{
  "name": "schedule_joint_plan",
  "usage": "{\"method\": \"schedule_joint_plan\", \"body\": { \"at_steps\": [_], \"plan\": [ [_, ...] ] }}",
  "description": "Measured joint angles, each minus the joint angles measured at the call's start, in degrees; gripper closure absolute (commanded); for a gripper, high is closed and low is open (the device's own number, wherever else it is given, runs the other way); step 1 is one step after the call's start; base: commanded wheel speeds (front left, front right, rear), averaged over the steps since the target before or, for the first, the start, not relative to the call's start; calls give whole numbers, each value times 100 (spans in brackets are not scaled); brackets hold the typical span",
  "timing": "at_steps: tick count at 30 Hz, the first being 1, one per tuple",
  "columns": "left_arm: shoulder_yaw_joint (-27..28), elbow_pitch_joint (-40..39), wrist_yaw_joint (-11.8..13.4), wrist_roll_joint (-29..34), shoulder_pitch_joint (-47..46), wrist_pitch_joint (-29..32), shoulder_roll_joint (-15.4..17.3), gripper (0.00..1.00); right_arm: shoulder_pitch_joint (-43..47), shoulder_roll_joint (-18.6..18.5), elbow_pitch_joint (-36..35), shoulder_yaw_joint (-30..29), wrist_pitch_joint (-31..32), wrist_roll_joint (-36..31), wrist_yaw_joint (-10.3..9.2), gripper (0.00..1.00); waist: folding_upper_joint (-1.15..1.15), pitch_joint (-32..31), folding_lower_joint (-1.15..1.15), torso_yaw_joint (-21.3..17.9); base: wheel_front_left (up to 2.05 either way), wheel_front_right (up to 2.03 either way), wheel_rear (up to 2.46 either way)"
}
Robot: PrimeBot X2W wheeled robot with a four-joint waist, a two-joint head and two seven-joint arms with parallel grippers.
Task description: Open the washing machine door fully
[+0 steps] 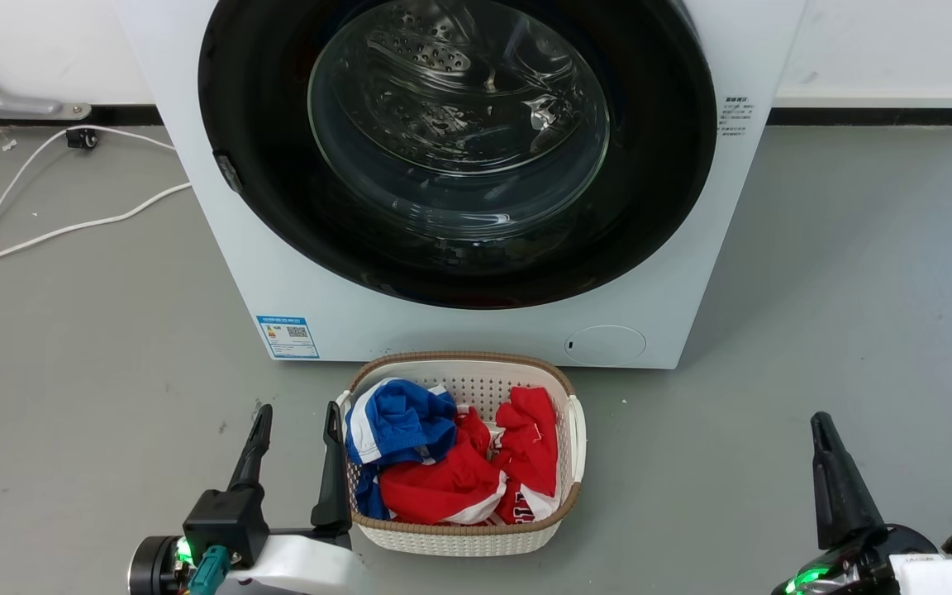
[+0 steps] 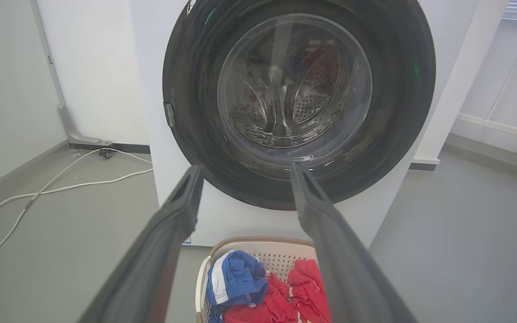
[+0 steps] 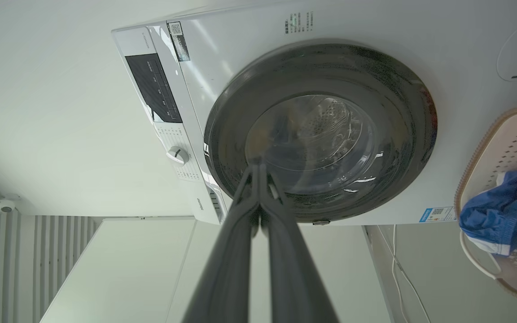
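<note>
Bright, even, diffuse light; all three views sharp and well exposed. White glare streaks on the washing machine door [image 1: 458, 140] glass. Soft, faint shadow on the floor [image 1: 815, 273] beside the washing machine [image 1: 294, 273]. Wrist views: wide-angle bending, straight lines curve near edges.

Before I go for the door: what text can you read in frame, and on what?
Nothing reads clearly.
Blue label sticker, lower left of the washing machine front: QR code, print too small.
Grey print block right of the washing machine door: too small.
Brand word near the dial: blurred.
White print on a red garment in the basket: partly hidden.
</note>
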Motion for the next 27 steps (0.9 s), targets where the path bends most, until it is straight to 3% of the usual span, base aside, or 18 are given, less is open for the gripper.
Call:
{"method": "schedule_joint_plan", "body": {
  "at_steps": [10, 27],
  "plan": [
    [12, -1, 18, 11, 1, 0, 0, 0, 170, -12, -358, -366, 1135, -41, 0, 100, 0, -1, 0, 1, 0, 0, 0],
    [38, -18, 22, 53, 5, 0, 0, 0, 240, 15, -338, -545, 1156, -40, -1, 100, 0, 46, 0, 4, 0, 0, 0]
  ]
}}
